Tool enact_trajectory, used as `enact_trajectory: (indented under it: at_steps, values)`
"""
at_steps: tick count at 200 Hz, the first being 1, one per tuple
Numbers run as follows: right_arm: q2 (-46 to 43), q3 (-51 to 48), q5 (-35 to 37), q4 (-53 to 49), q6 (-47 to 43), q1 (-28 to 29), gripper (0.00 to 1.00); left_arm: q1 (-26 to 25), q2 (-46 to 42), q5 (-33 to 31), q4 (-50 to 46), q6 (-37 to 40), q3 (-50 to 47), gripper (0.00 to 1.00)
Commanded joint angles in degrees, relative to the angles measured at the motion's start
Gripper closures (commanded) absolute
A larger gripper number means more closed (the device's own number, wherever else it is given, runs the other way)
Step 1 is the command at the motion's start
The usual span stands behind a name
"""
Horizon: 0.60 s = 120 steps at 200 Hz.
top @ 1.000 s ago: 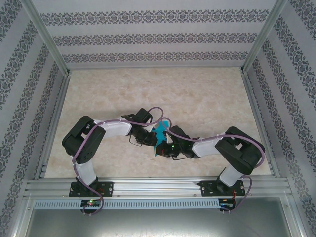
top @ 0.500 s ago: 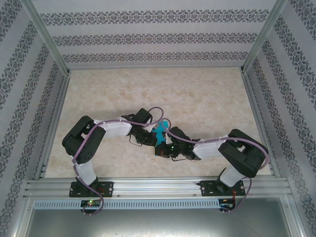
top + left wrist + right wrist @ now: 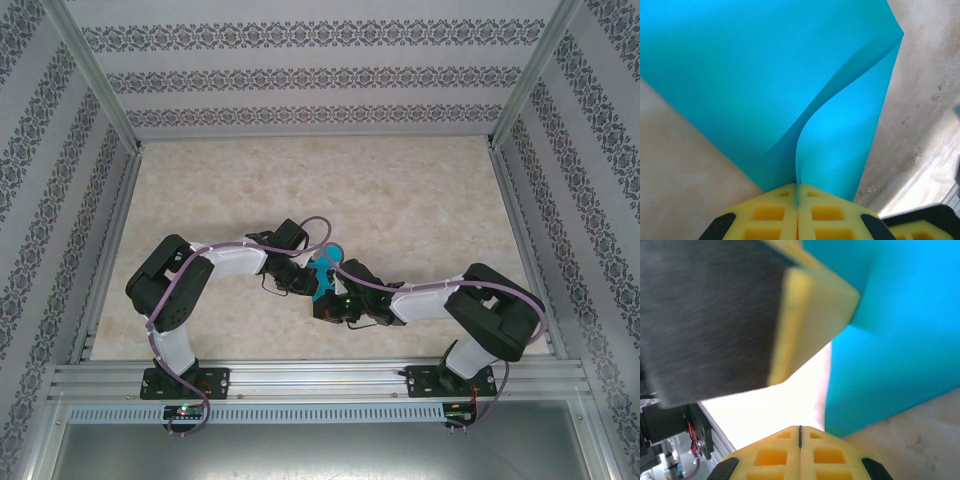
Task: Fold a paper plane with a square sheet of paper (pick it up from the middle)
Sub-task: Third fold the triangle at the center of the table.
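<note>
1. Now, from above, the right arm's elbow sits further out than a second ago. The right gripper (image 3: pixel 325 300) has slid toward the left gripper (image 3: pixel 303 284). Both forearms angle inward over the table (image 3: pixel 400 190), and the square sheet of paper (image 3: pixel 322 272) looks bunched shorter between them.
2. Left wrist: the yellow pads are clamped on the sheet's curled fold.
3. Right wrist: the pads are pressed together on nothing visible, with the sheet just beside them.

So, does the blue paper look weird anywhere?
Yes. The teal paper sheet is not flat. Where the left gripper pinches it, it buckles into a curved ridge running up toward its far corner, and one flap bows off to the right. No tear shows.
</note>
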Motion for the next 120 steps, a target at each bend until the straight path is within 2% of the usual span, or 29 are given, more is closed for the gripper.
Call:
enact_trajectory:
  at_steps: [1, 36, 71, 96, 120]
  values:
    - [-2.0, 2.7, 4.7, -8.0, -3.8, 1.5, 1.00, -0.5, 0.8, -1.4, -2.8, 1.2, 0.6, 0.91]
    - [3.2, 2.9, 1.9, -2.5, -2.6, 2.2, 1.00, -0.5, 0.7, -1.3, -2.8, 1.3, 0.6, 0.91]
    - [8.0, 2.8, 1.2, -1.8, -1.0, 2.1, 1.00, -0.5, 0.6, -1.2, -2.8, 1.4, 0.6, 0.91]
    - [3.1, 3.3, 2.8, -4.8, -2.6, 1.8, 1.00, -0.5, 0.3, -1.4, -2.8, 1.3, 0.5, 0.91]
    - [-3.6, 2.6, 4.7, -6.9, -3.4, -0.7, 1.00, -0.5, 0.3, -1.5, -2.8, 1.2, 0.5, 0.91]
